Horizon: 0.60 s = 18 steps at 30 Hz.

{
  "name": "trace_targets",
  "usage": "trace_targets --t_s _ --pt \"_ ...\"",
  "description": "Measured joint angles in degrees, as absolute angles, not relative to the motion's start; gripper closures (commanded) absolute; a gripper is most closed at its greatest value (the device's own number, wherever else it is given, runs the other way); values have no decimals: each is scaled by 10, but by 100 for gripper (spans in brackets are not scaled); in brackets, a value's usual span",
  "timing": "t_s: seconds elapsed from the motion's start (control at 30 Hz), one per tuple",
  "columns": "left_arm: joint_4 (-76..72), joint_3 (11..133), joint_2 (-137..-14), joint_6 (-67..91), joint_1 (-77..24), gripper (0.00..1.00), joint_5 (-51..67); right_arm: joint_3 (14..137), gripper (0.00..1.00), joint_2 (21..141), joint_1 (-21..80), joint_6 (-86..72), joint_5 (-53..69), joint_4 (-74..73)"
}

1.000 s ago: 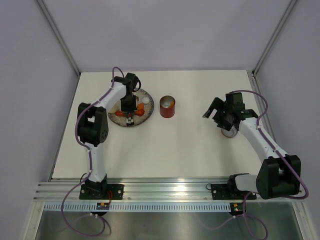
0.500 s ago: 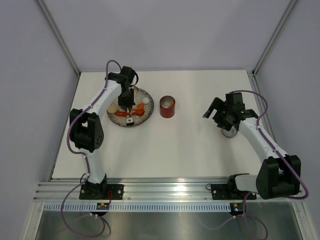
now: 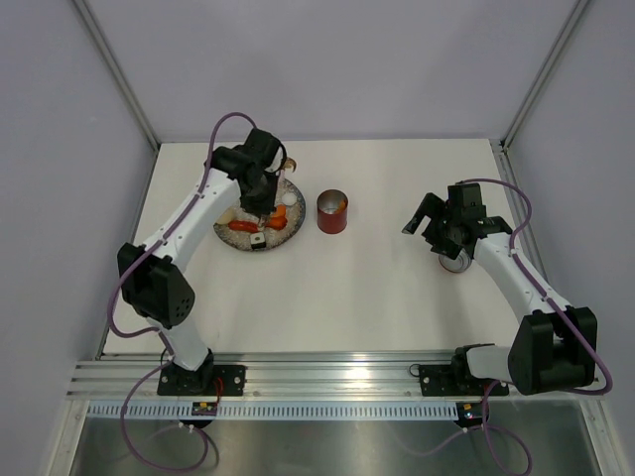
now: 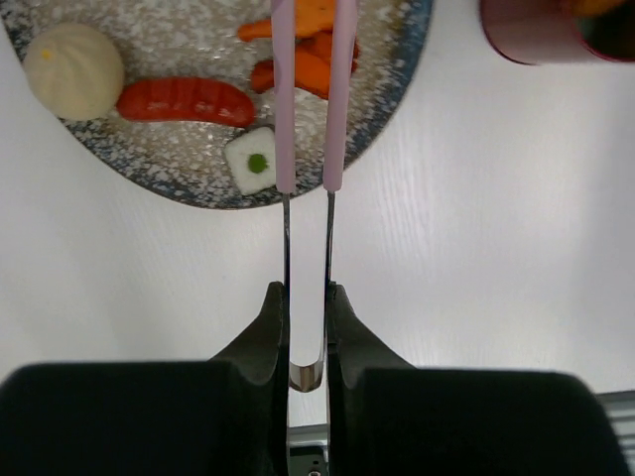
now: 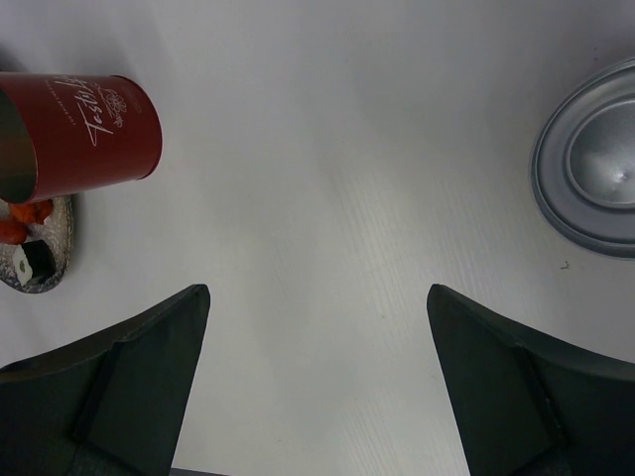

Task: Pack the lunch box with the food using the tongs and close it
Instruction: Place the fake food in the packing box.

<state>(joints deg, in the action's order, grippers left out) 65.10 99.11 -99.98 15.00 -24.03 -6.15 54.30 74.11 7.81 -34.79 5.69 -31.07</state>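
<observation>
Pale pink tongs (image 4: 285, 99), speckled grey plate (image 4: 179, 40), red lunch box (image 5: 89, 134) with white script, silver lid (image 5: 595, 159)

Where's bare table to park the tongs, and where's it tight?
Widest bare stretch: white table between the red cylindrical canister and the open right tool. Also bare nearside of the speckled grey plate. Tight: over the plate, where the left tool holds the pale pink tongs, and around the round silver lid.

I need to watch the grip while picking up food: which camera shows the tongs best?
Left wrist. The pink tongs run straight up from the left gripper, shut on them, over the plate; their tips are cut off at the top. Top external mostly hides them under the left arm; right wrist shows none.
</observation>
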Motion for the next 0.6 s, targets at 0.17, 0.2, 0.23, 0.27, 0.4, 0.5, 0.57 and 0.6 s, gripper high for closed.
trace_targets --t_s 0.17,0.2,0.23,0.27,0.4,0.5,0.57,0.6 --pt "656 988 -981 145 -317 100 -55 543 0 742 78 -348 57 -310" --pt "657 988 -981 145 -332 100 -51 543 0 742 78 -348 57 -310" --pt "659 988 -982 145 -344 100 -48 543 1 742 78 -348 57 -310" --pt "660 988 -984 145 -353 100 -45 543 1 742 78 -348 57 -310" --pt "659 987 -992 146 -368 100 -36 543 1 742 78 -348 57 -311" --pt "654 976 -1001 149 -376 100 -31 543 1 742 78 -348 57 -311" --pt "654 971 -1009 150 -380 100 -31 543 0 742 78 -349 57 -311" --pt "655 971 -1014 151 -382 100 -31 543 0 742 78 -349 57 -310"
